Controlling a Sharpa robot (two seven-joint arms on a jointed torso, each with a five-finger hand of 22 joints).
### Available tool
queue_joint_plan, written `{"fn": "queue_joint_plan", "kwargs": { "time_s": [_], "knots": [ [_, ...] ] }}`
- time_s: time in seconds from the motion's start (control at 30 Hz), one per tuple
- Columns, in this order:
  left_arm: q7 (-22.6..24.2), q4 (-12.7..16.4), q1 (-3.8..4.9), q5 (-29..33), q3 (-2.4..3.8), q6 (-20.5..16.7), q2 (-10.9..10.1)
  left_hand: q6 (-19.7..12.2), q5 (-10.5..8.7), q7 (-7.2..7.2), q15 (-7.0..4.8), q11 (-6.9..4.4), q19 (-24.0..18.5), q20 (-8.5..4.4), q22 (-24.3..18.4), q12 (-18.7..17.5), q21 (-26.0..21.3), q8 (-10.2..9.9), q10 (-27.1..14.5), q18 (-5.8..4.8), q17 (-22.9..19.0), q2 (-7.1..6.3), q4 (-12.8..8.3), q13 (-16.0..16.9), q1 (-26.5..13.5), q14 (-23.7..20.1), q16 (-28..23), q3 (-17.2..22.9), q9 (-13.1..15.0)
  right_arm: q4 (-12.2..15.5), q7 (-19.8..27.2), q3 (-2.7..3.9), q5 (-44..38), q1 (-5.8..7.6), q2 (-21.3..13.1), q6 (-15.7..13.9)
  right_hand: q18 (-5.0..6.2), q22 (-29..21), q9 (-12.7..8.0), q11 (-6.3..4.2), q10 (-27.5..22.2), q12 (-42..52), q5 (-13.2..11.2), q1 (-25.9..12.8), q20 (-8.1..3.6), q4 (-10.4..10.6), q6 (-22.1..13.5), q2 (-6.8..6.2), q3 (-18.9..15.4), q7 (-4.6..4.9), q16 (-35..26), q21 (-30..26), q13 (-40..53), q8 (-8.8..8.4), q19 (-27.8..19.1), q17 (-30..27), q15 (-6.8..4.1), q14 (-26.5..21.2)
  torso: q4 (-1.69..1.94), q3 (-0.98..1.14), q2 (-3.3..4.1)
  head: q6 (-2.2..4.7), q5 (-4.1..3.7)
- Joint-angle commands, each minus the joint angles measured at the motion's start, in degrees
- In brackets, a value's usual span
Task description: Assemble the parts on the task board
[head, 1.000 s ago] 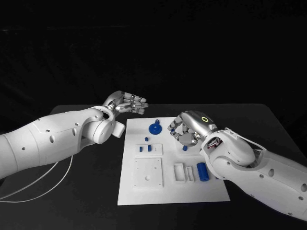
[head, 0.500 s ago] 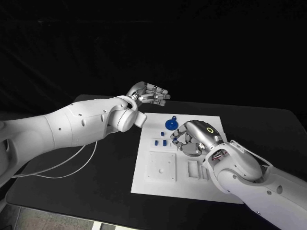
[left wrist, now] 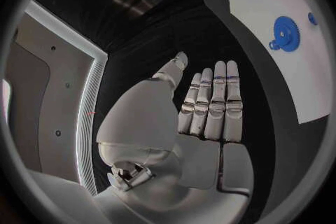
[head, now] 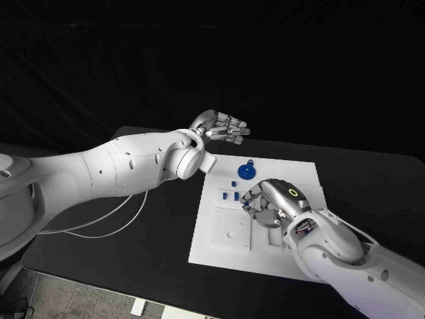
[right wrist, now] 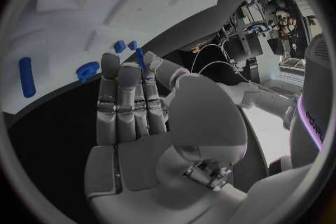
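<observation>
The white task board lies mid-table. A blue gear stands near its far edge, with three small blue pieces closer to me. My right hand hovers palm down over the board's middle. In the right wrist view its fingers are nearly straight, and a slim blue piece sits pinched between thumb and fingertip. That view also takes in the gear and a blue cylinder. My left hand is raised beyond the board's far left corner, its straight fingers holding nothing.
A white cable loops over the black table to the left of the board. The table's near edge runs below the board, with floor visible past it at the lower left.
The head camera has shifted, so the whole scene sits differently. My left hand stays raised by the far left corner. My right hand stays over the board, a little nearer its middle.
</observation>
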Motion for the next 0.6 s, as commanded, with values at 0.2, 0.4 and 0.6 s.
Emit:
{"fn": "queue_joint_plan", "kwargs": {
  "time_s": [0.2,0.4,0.6],
  "knots": [
    [1.0,-0.2,0.02,0.0,0.06,-0.8,0.9,-0.5,0.51,0.11,0.19,0.11,0.0,0.45,-0.9,-0.2,0.3,0.1,-0.5,-0.69,-0.2,0.17,-0.2,0.1,0.3,-0.7,-0.7,0.1,0.0,-1.1,1.1,-0.94,0.0,-0.64,0.3,0.8,0.88,1.1,0.2,-2.15,2.8,0.3,0.2,-0.2,0.02,-0.6,0.3,0.87,0.0,0.11,-0.3,-0.3,0.1,0.03,0.1,0.0,-0.1,0.1,0.27,-0.05,0.12,-1.84,1.28],
    [1.0,-0.1,0.02,0.0,0.06,-0.7,1.0,-0.7,0.6,0.16,0.24,0.14,-0.1,0.5,-1.2,-0.2,0.3,0.2,-0.6,-0.65,-0.3,0.15,-0.2,0.1,0.3,-0.8,-0.8,0.2,0.0,-1.3,1.1,-1.71,0.1,-0.81,0.1,1.2,0.89,1.1,0.2,-2.15,2.8,0.3,0.2,-0.2,0.02,-0.7,0.3,0.9,0.0,0.1,-0.3,-0.3,0.1,0.04,0.1,0.0,-0.1,0.1,0.09,-0.05,0.14,-2.47,1.15],
    [0.8,0.0,0.03,0.0,0.06,-0.4,1.0,-1.0,0.59,0.21,0.31,0.21,-0.1,0.55,-1.5,-0.2,0.3,0.1,-0.8,-0.64,-0.3,0.19,-0.2,0.1,0.3,-0.9,-1.0,0.2,0.0,-1.5,1.2,-2.03,0.8,-0.96,-0.3,2.3,0.91,1.1,0.2,-2.13,2.8,0.3,0.2,-0.3,0.03,-0.8,0.3,0.94,0.0,0.12,-0.3,-0.3,0.1,0.03,0.1,0.0,-0.09,0.1,0.16,-0.09,0.06,-2.94,0.97]
  ]
}}
